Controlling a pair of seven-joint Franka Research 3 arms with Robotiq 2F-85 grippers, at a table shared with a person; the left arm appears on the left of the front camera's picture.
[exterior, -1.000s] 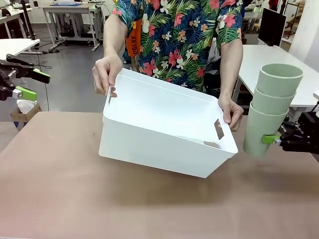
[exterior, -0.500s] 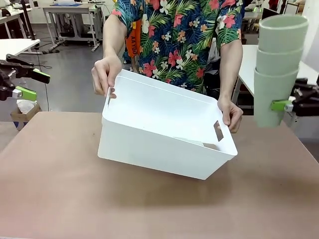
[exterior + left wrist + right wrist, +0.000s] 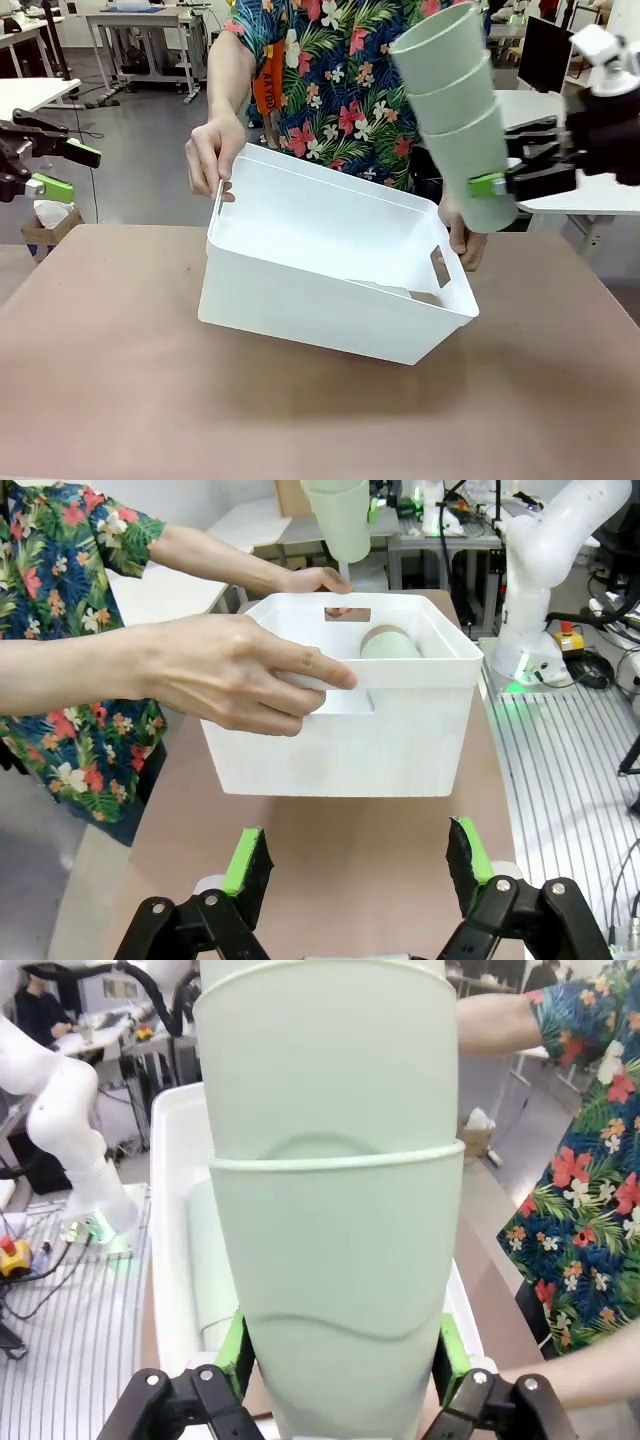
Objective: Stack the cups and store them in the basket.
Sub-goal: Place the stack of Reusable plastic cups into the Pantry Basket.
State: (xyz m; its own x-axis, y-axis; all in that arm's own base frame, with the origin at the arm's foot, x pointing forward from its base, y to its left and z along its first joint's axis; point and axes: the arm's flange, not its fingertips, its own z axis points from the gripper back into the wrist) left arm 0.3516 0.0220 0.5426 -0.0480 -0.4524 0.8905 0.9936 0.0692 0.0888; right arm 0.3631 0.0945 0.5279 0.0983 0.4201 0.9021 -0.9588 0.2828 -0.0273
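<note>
Clamped on the lowest cup of a three-high stack of cups (image 3: pixel 455 110), the right gripper (image 3: pixel 497 186) carries it tilted by the basket's back-right corner, apparently lining up to lower it inside. Below and beyond, a person's hands (image 3: pixel 213 150) tip the basket (image 3: pixel 300 290) toward it, another cup (image 3: pixel 388 642) lying inside; the hand on the near handle crowds the path. Farthest, the left gripper (image 3: pixel 62 170) waits wide open, empty.

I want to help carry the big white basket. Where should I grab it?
Probably by the slot handles in the short ends of the basket, one hand from each side. The person's hands hold it there now, tilted, and the rolled rim gives fingers something to hook.
</note>
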